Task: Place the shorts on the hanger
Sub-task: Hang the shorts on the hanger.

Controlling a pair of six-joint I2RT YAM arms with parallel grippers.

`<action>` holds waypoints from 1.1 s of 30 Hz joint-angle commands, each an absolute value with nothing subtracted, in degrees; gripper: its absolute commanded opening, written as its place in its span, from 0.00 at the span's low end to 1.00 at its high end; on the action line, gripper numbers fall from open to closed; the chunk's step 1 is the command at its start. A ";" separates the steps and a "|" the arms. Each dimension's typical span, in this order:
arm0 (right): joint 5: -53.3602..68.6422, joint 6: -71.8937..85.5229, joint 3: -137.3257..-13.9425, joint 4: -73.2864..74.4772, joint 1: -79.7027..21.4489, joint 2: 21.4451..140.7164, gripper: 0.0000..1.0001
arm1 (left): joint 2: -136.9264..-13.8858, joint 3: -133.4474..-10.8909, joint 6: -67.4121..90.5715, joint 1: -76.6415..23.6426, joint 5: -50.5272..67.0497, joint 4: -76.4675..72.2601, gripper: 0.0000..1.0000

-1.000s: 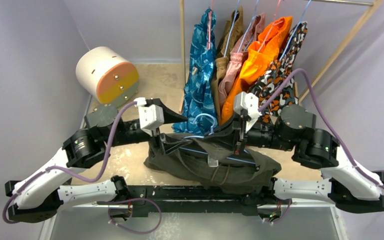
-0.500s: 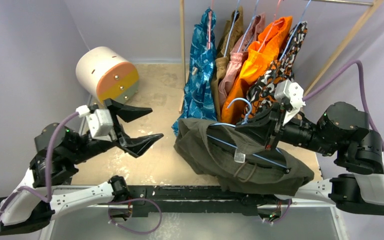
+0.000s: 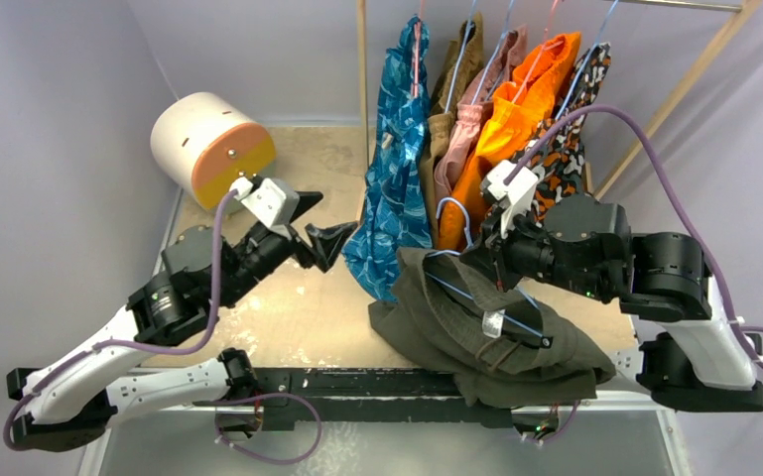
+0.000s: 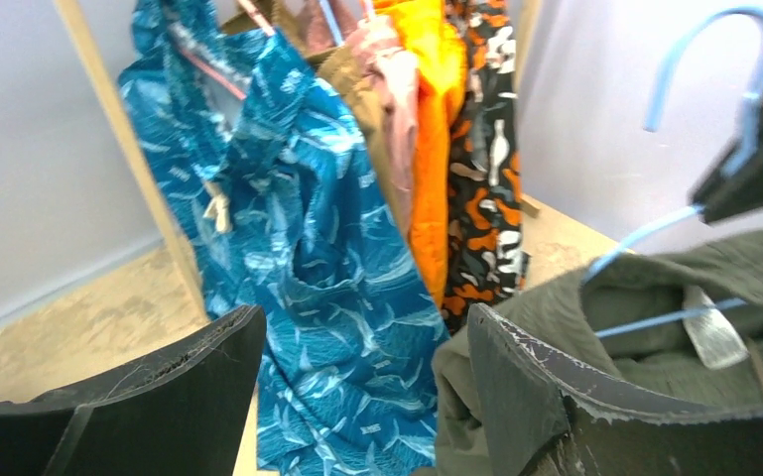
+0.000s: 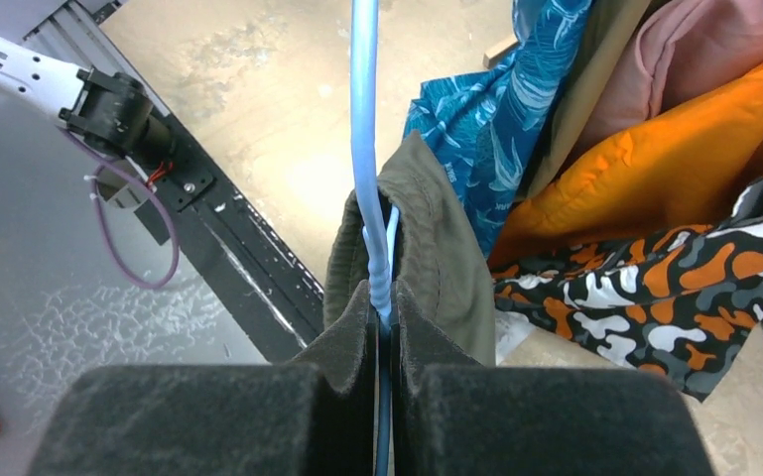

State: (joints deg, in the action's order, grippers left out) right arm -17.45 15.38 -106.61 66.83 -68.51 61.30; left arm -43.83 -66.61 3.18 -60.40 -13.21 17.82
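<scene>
- Table (image 3: 288, 317) lies below both grippers, its sandy top bare under the left gripper (image 3: 319, 223).
- We see a wooden rack (image 3: 362, 89) beyond both grippers with a row of garments hung on it. The blue shorts (image 3: 397, 149) hang just to the right of the left gripper, and an orange garment (image 3: 516, 119) hangs just beyond the right gripper (image 3: 491, 258).
- The shorts (image 3: 446, 327) have the hanger inside their open waistband and hang below the right gripper and toward the arm bases. Their lowest folds reach the table's near edge, and we cannot tell whether they rest on it.
- A drum (image 3: 213, 149), white and orange, lies on its side beyond and to the left of the left gripper, well apart from it.
- The left gripper (image 4: 367, 317) has its jaws spread wide with nothing between them. Its wrist view looks past the fingers at the blue shorts (image 4: 308, 258).
- The right gripper (image 5: 382, 297) is pinched tight on the hanger (image 5: 362, 149), clamping the wire at its neck.
- The hanger's hook (image 3: 451, 208) rises just past the right fingertips, in front of the orange garment.
- We see the white tag (image 3: 493, 324) dangling from the shorts just below the right gripper.
</scene>
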 commanded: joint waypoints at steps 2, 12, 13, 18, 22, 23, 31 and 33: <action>-15.56 15.23 -107.17 58.47 -68.65 60.86 0.00 | -45.80 -65.79 6.30 -60.27 -29.00 11.46 0.73; -11.33 9.40 -119.41 40.54 -68.64 75.07 0.00 | -41.72 -65.55 13.19 -60.29 -55.03 14.29 0.75; -14.57 8.06 -122.57 38.29 -68.66 76.46 0.00 | -40.47 -65.50 13.65 -60.29 -58.06 14.28 0.76; -19.25 1.43 -140.84 31.25 -68.65 83.80 0.00 | -36.07 -65.59 14.27 -60.28 -65.85 14.82 0.75; -22.70 1.03 -136.51 32.02 -68.67 86.09 0.00 | -35.29 -66.17 14.71 -60.24 -66.63 17.90 0.74; -23.46 1.38 -134.31 32.48 -68.65 86.27 0.00 | -35.18 -66.14 14.95 -60.26 -67.32 18.45 0.74; -15.79 1.06 -125.11 37.76 -68.69 80.44 0.00 | -36.59 -65.19 14.24 -60.29 -67.36 18.54 0.74; -14.45 0.65 -126.74 40.12 -68.64 78.35 0.00 | -37.18 -65.25 13.34 -60.29 -67.17 17.46 0.74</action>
